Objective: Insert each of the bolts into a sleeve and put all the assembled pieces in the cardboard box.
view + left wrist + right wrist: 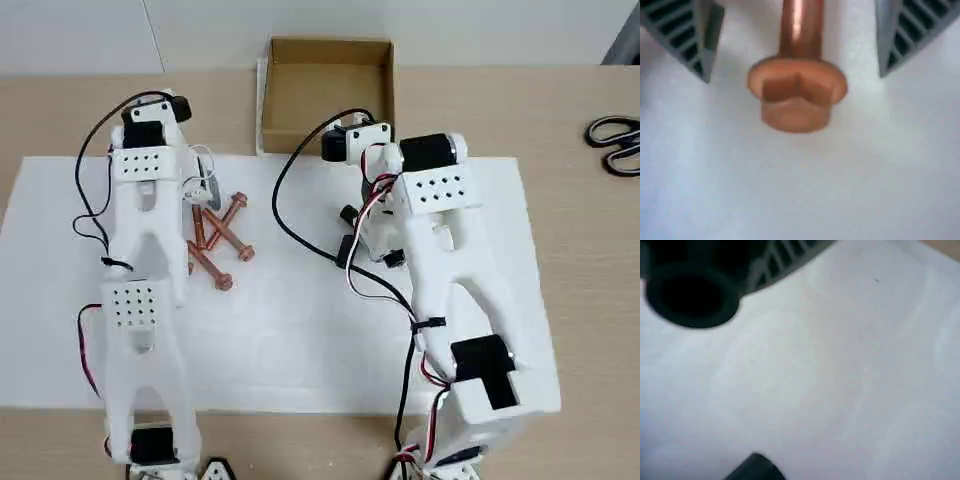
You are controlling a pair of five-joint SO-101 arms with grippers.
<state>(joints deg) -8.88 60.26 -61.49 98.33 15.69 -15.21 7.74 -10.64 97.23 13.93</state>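
Wooden tabletop [560, 110], white sheet [300, 340] spread across it: my left pincer [795, 75] stands wide open astride a copper bolt [796, 95], its fingers [695, 35] clear of the shank on either side, while more bolts [228, 240] lie crossed on the sheet beside that arm. My right pincer [368, 235] sits low over the sheet with a black sleeve [690, 297] just beside it; whether it grips anything, I cannot tell. The cardboard box [327, 42] sits at the sheet's far edge.
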